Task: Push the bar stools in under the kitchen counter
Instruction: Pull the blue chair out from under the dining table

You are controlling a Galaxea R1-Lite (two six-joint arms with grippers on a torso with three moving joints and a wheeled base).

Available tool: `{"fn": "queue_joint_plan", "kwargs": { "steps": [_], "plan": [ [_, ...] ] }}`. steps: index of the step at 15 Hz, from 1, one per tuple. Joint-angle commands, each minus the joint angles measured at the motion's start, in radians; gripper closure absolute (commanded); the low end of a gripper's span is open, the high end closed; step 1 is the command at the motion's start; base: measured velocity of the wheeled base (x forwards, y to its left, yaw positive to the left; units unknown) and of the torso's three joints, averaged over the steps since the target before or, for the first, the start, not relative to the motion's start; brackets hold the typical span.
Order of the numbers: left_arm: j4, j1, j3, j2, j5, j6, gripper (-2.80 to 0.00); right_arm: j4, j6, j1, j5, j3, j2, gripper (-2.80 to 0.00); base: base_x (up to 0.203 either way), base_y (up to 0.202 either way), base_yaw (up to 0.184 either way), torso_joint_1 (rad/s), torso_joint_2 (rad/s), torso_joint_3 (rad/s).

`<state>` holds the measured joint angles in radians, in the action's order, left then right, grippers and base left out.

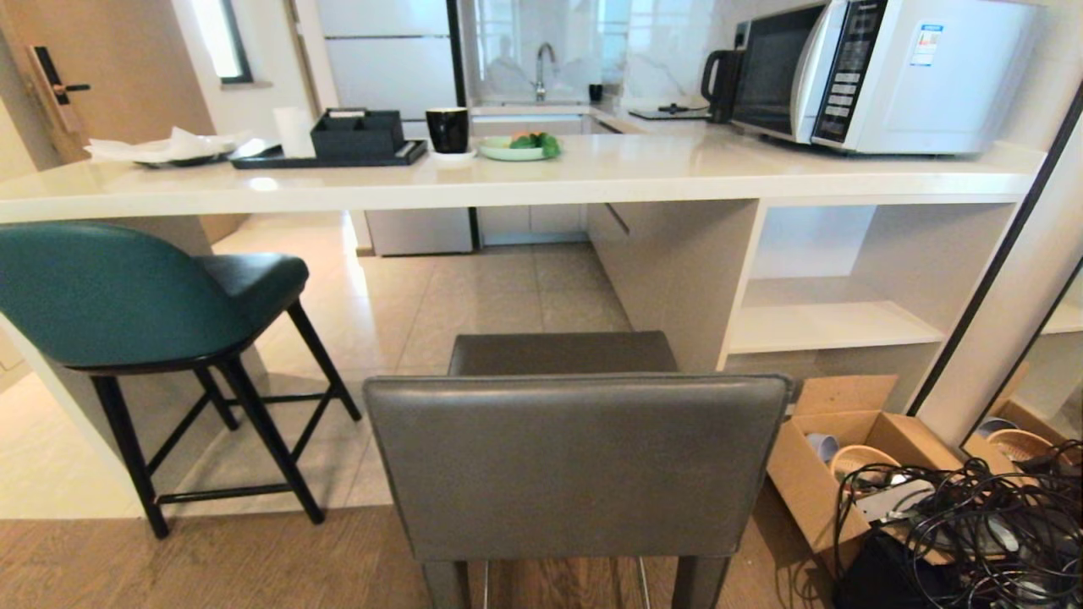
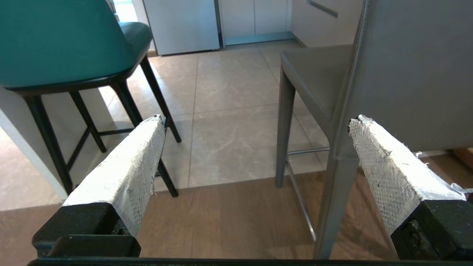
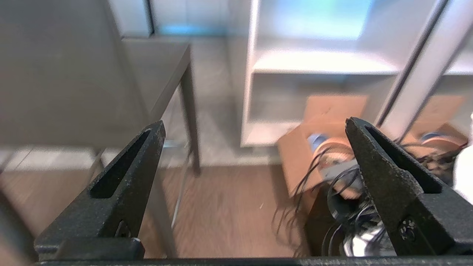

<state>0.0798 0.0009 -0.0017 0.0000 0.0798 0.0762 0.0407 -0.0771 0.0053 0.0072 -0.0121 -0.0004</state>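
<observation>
Evidently unfinished: both stools stand outside the kitchen counter (image 1: 541,182).
Grey stool (image 1: 575,465) farthest out, teal stool (image 1: 127,296) nearer; left gripper (image 2: 255,122) and right gripper (image 3: 255,125) gape, empty.

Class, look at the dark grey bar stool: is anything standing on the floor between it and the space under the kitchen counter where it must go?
Nothing visible does. Bare tile lies between the grey stool and the kitchen counter; the cardboard box sits off to its right.
</observation>
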Motion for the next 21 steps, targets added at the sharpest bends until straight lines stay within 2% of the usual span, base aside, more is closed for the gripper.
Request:
{"fn": "queue_joint_plan", "kwargs": {
  "steps": [1, 3, 5, 6, 7, 8, 10, 12, 13, 21],
  "plan": [
    [-0.005, 0.001, -0.001, 0.002, 0.003, 0.003, -2.8, -0.001, 0.0, 0.001, -0.001, 0.014, 0.0, -2.8, 0.0, 0.0, 0.0, 0.0, 0.0, 0.0],
    [0.003, 0.001, 0.002, 0.002, 0.003, 0.018, -2.8, -0.01, 0.012, 0.001, -0.004, 0.014, 0.0, -2.8, 0.0, 0.0, 0.0, 0.0, 0.0, 0.0],
    [0.017, 0.001, 0.002, 0.002, -0.008, 0.087, -2.8, -0.019, 0.04, 0.0, -0.01, 0.014, 0.0, -2.8, 0.0, 0.0, 0.0, 0.0, 0.0, 0.0],
    [0.012, 0.001, 0.002, 0.002, -0.019, 0.099, -2.8, -0.019, 0.04, 0.0, -0.01, 0.014, 0.0, -2.8, 0.0, 0.0, 0.0, 0.0, 0.0, 0.0],
    [-0.032, 0.001, 0.002, 0.002, -0.034, 0.099, -2.8, -0.019, 0.039, 0.001, -0.01, 0.014, 0.0, -2.8, 0.0, 0.0, 0.0, 0.0, 0.0, 0.0],
    [-0.089, 0.0, 0.0, 0.002, -0.043, 0.087, -2.8, -0.022, 0.042, 0.001, -0.009, 0.014, 0.0, -2.8, 0.0, 0.0, 0.0, 0.0, 0.0, 0.0],
    [-0.085, -0.001, 0.0, 0.002, -0.048, 0.014, -2.8, -0.052, 0.033, 0.001, -0.002, 0.014, 0.0, -2.8, 0.0, 0.0, 0.0, 0.0, 0.0, 0.0],
    [-0.08, -0.001, 0.001, 0.002, -0.054, -0.039, -2.8, -0.055, -0.015, 0.001, 0.007, 0.014, 0.0, -2.8, 0.0, 0.0, 0.0, 0.0, 0.0, 0.0],
    [-0.078, -0.001, 0.002, 0.002, -0.067, -0.051, -2.8, -0.052, 0.003, 0.001, 0.007, 0.014, 0.0, -2.8, 0.0, 0.0, 0.0, 0.0, 0.0, 0.0],
    [-0.077, -0.001, 0.002, 0.002, -0.08, -0.064, -2.8, -0.055, 0.021, 0.001, 0.004, 0.014, 0.0, -2.8, 0.0, 0.0, 0.0, 0.0, 0.0, 0.0]
  ]
}}
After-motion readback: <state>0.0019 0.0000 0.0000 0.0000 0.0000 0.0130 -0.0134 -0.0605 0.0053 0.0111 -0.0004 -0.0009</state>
